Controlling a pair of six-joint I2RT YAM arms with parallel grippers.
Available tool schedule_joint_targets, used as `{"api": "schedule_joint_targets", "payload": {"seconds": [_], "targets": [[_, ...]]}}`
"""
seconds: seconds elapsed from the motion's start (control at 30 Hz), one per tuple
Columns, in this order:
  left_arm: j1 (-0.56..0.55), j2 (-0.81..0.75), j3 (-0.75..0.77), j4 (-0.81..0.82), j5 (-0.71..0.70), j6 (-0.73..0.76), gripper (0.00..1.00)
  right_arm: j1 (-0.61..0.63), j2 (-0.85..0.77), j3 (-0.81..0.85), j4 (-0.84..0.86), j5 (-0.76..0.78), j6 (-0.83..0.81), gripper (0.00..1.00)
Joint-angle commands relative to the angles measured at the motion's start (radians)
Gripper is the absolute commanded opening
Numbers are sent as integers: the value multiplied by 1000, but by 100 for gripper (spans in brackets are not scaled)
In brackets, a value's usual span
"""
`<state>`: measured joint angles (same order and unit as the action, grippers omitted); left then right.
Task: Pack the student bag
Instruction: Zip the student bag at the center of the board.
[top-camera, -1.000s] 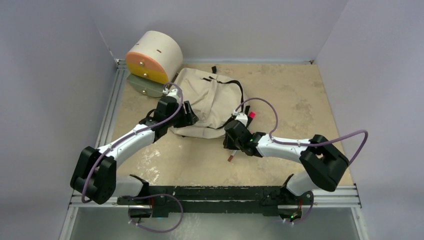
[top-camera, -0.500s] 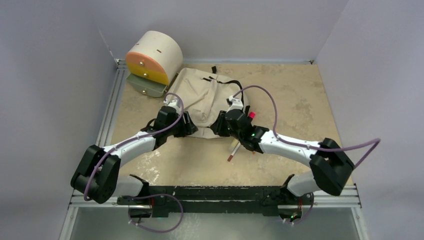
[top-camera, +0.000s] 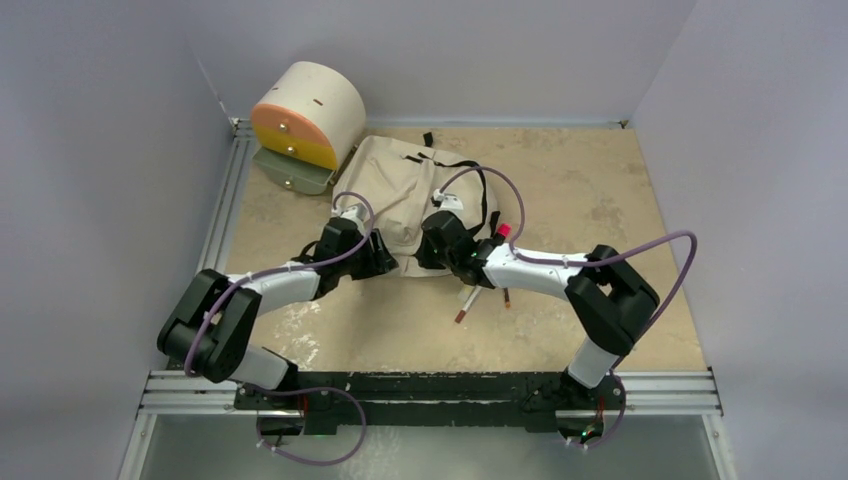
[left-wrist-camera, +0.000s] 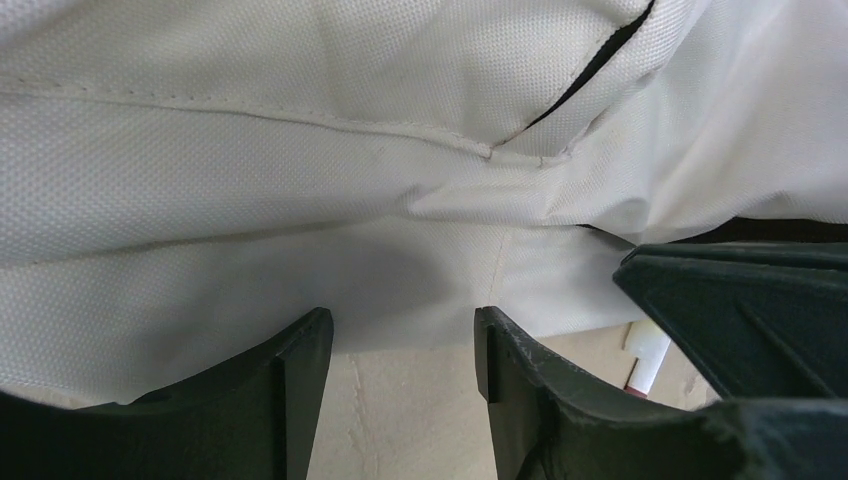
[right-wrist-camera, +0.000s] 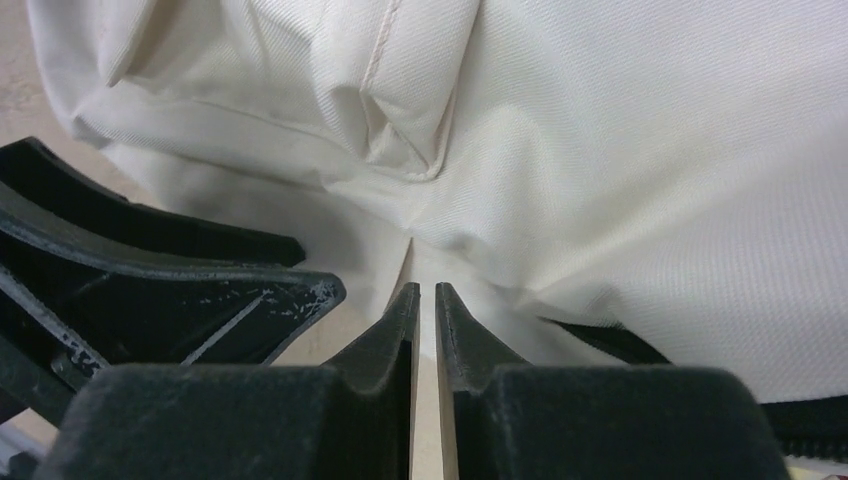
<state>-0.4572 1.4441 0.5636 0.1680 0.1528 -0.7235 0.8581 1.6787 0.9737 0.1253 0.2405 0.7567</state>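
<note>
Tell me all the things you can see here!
bag: one, beige with black straps, middle of the table.
drawer unit: one, cream and orange, far left corner.
pens: about three, white with red or pink ends, beside the right arm.
table: one, sandy beige, under everything.
cables: two, purple, along the arms.
arms: two, white and black, reaching from the near edge.
left tool: one, black, open at the bag's near edge.
right tool: one, black, nearly shut, empty, just above the bag's edge.
</note>
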Motion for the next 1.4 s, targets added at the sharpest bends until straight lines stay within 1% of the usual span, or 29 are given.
{"api": "schedule_joint_targets", "payload": {"seconds": [0.0, 0.2, 0.33, 0.47, 0.63, 0.83, 0.97, 1.1, 1.37], "targets": [[5, 38, 4, 39, -27, -17, 54, 5, 7, 66, -71, 117, -45, 11], [5, 61, -11, 51, -34, -13, 53, 5, 15, 73, -86, 97, -83, 11], [5, 49, -25, 58, -41, 5, 53, 6, 6, 39, -63, 38, -93, 12], [5, 28, -52, 71, -41, 33, 52, 5, 11, 17, -75, 95, -84, 12], [5, 16, -74, 73, -49, 48, 52, 6, 34, 50, -92, 181, -103, 10], [5, 30, -107, 100, -48, 46, 52, 5, 64, 90, -90, 228, -134, 11], [5, 48, -119, 117, -47, 41, 52, 2, 98, 143, -89, 274, -159, 13], [5, 59, -113, 122, -38, 41, 52, -3, 127, 202, -92, 319, -173, 23], [5, 63, -110, 116, -36, 39, 51, -51, 157, 251, -87, 314, -202, 28]]}}
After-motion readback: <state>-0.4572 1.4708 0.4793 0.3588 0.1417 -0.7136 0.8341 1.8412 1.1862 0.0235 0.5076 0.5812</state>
